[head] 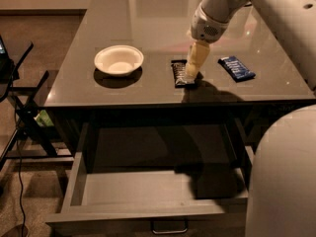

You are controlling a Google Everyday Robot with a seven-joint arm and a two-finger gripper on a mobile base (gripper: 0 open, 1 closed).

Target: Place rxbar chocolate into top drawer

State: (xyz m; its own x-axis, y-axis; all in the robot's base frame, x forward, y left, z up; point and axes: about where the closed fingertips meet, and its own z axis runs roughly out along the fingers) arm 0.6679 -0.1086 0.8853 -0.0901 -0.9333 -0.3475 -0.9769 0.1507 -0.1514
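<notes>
While the gripper [190, 74] is down on the right side of the rxbar chocolate [177, 73], which lies flat on the table [148, 14] between the white bowl [118, 59] and the blue bar [237, 68], whether it is spread or pinching cannot be told. The flat wrapper likely offers little to grasp, so the bar could slip free or skid off the front edge, missing the open top drawer [148, 189] below.

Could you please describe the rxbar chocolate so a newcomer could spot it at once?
On the grey tabletop, look near the front edge, between the white bowl and the blue-wrapped bar. The rxbar chocolate lies flat there, right under the gripper; its wrapper is black, not blue.
</notes>
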